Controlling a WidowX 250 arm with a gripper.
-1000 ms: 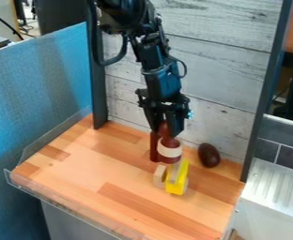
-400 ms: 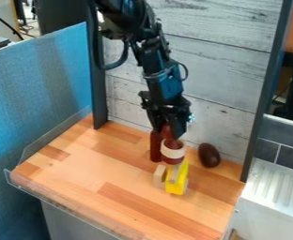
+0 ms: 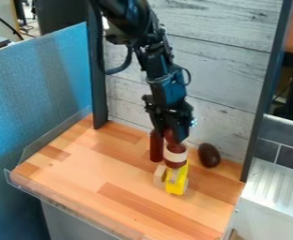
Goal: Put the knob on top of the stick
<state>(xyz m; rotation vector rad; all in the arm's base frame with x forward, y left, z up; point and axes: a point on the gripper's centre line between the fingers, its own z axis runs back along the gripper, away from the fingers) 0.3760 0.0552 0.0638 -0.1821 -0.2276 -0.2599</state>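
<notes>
Pale, weathered boards (image 3: 224,70) form the wall behind a light wooden table (image 3: 80,173) in the camera view, with a dark upright post (image 3: 99,93) at each side of them. Left of the table stands a blue panel (image 3: 36,98); to the right are dark tiles (image 3: 287,164) and a white ridged metal surface (image 3: 277,187). A clear strip (image 3: 64,212) edges the table's front. The black robot arm (image 3: 168,86) comes down from the top of the view to the back part of the table, its gripper (image 3: 169,137) pointing downward. The gripper is clamped on the narrow upper part of the knob (image 3: 174,156), a dark red piece with a cream band around its rounded lower part. Just beside it, on the left, the stick (image 3: 156,147), a plain dark red cylinder, stands upright on the table. In front, partly overlapped by the knob, is a yellow block (image 3: 176,185); whether they touch cannot be told. A small pale wooden piece (image 3: 159,176) is at the block's left. A dark brown egg-shaped object (image 3: 209,155) rests near the knob, on its right.
</notes>
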